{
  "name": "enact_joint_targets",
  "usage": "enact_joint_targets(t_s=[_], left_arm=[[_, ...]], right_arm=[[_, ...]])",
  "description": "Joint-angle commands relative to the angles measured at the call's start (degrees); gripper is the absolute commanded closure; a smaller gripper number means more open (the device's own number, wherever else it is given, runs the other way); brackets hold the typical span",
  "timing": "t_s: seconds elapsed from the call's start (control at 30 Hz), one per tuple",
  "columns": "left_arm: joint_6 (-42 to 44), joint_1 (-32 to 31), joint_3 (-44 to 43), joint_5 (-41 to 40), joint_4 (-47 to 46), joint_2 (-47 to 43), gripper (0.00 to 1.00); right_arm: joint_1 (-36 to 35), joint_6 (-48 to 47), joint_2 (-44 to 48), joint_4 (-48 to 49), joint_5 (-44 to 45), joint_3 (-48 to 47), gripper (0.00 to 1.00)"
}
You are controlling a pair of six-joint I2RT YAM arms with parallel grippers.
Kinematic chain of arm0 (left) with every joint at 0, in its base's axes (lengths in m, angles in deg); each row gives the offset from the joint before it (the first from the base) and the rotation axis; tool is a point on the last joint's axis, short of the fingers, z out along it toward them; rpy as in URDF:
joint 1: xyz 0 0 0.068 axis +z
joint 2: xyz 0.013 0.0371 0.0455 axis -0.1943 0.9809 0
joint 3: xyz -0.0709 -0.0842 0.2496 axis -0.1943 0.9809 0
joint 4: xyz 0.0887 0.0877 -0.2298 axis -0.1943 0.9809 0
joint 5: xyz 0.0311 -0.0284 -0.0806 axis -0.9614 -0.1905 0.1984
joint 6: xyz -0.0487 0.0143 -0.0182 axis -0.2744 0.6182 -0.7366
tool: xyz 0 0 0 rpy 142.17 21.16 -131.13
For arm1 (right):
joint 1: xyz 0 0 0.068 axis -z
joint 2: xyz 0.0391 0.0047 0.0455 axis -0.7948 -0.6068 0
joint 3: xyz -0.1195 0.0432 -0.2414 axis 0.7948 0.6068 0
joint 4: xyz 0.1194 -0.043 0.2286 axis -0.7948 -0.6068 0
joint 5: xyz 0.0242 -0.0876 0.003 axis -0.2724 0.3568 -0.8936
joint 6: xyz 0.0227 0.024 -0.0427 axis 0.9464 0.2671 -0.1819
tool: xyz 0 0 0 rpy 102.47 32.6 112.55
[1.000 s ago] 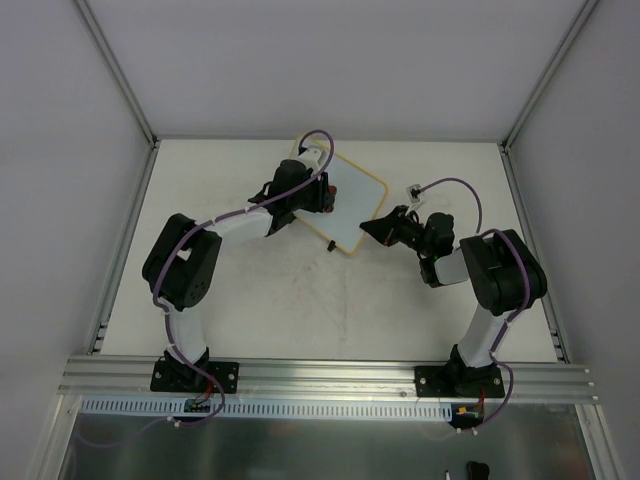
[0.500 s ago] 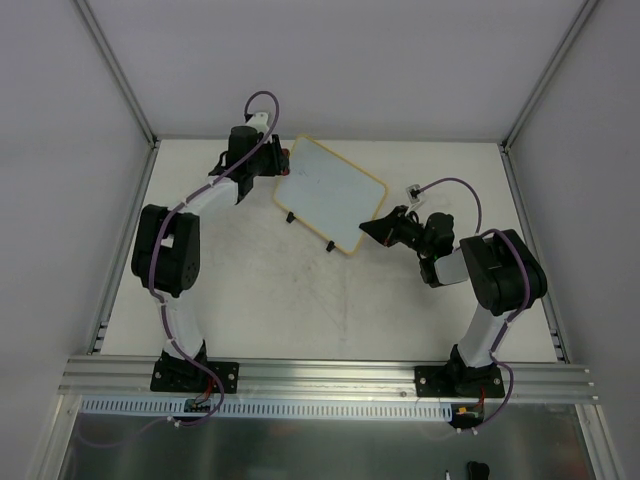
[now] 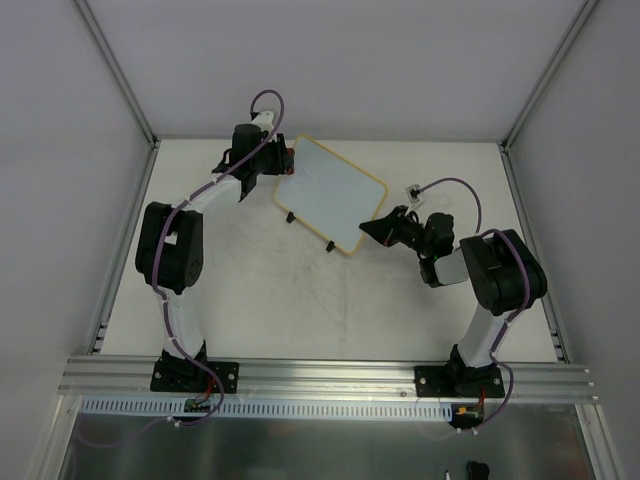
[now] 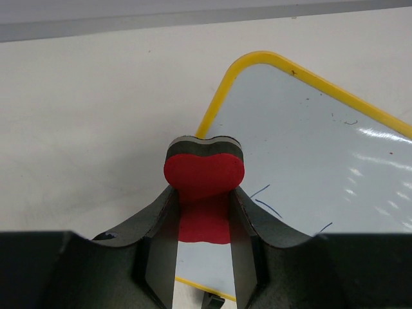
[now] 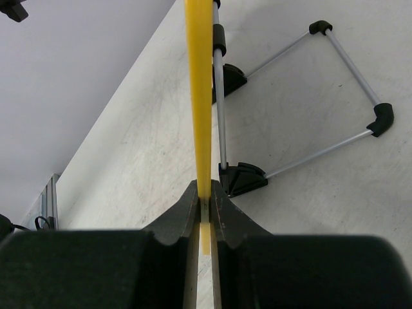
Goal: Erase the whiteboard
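Where pale walls enclose a scuffed off-white worktop, whiteboard stands far-centre, faint blue marks; left fingers clamped on red-black eraser by its far-left corner; right fingers pinched on its yellow frame edge.

The table is just a plain off-white top, pretty scuffed up, with faint grey scratches and smudges around the middle. Aluminium rails run along the near edge and up both sides. Toward the back sits the whiteboard, propped up on a thin wire stand whose little black feet touch the surface.
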Motion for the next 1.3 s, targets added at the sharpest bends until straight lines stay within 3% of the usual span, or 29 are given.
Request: enact_joint_targets(t_s=[0.0, 0.87, 1.27], left_arm=[[1.97, -0.45, -2.01, 1.23, -0.64, 0.63, 1.0], [1.35, -6.33, -1.75, 5.01, -1.61, 2.65, 1.0], [-0.23, -13.98, 3.7, 5.18, -2.67, 1.24, 1.0]], right_arm=[[-0.59, -0.03, 0.38, 13.46, -2.41, -0.62, 1.0], [-0.68, 0.24, 0.03, 13.46, -2.85, -0.88, 1.0], [-0.68, 0.32, -0.14, 13.46, -2.94, -1.06, 1.0]])
